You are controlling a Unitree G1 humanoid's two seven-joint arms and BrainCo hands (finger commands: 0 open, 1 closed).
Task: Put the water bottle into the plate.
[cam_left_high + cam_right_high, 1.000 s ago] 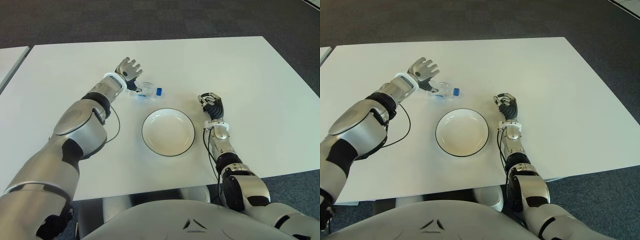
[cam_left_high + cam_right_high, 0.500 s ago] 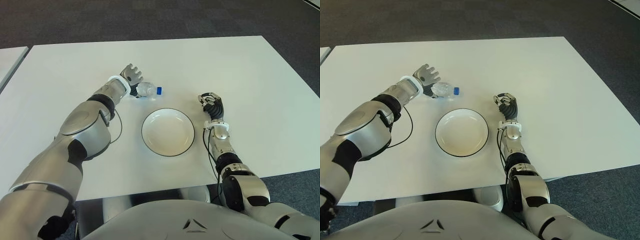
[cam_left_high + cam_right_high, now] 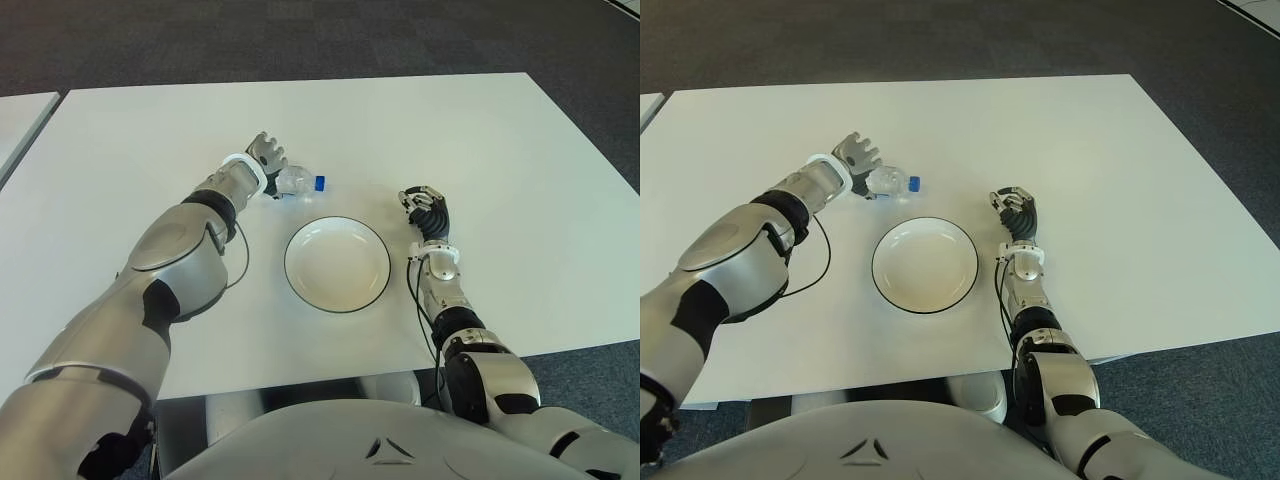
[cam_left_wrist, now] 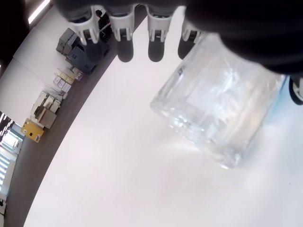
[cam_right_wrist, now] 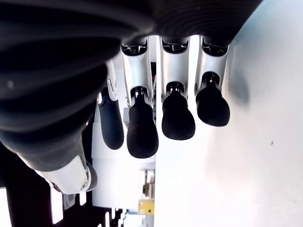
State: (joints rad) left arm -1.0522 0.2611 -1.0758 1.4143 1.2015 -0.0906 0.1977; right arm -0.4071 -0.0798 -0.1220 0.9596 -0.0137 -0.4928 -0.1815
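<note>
A clear water bottle with a blue cap lies on its side on the white table, just behind and left of the white, dark-rimmed plate. The plate holds nothing. My left hand sits at the bottle's base end. In the left wrist view its fingers stretch out straight beyond the bottle, not wrapped around it. My right hand shows on the table to the right of the plate, fingers curled and holding nothing.
A second white table edge shows at the far left. Dark carpet lies beyond the table's far edge. Bare tabletop spreads around the plate and to the right.
My left hand has dropped and drawn in from above and behind the bottle to its base end. Bottle, plate and right hand stay where they were.
</note>
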